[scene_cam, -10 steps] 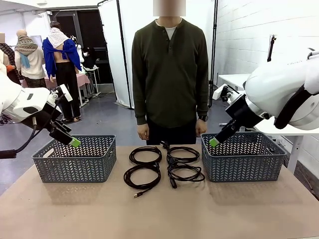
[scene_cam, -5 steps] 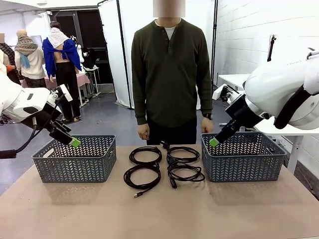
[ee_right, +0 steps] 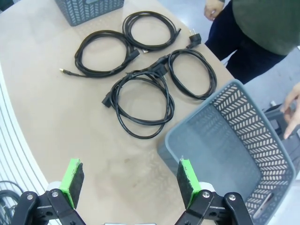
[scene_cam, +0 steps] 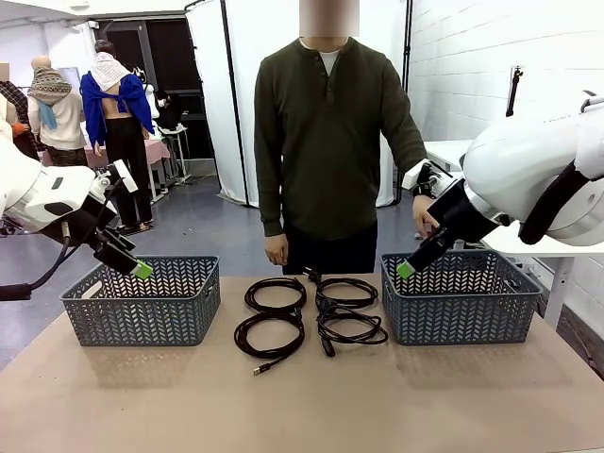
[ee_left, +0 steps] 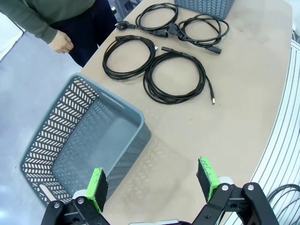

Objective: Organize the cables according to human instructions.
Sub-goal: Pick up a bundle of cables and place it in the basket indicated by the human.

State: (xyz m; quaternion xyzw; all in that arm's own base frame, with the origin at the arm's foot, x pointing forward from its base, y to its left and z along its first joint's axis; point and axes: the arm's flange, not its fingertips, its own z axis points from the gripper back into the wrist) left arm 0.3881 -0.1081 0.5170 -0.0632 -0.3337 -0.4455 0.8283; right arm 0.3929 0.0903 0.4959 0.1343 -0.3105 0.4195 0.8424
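**Four cables (scene_cam: 318, 310) between spread jaws**

Coiled flat mid-table, they lie between the left basket (scene_cam: 142, 288) and right basket (scene_cam: 462, 304). Empty and wide open, the left gripper (scene_cam: 140, 269) and right gripper (scene_cam: 406, 269) hang over the baskets, the right one nearer an inner corner. Beyond, the person's hand (scene_cam: 422, 219) is raised.

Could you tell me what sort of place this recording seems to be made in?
Likely a robotics lab: the white left arm and right arm flank a table of coiled cables, with partition screens behind the person.
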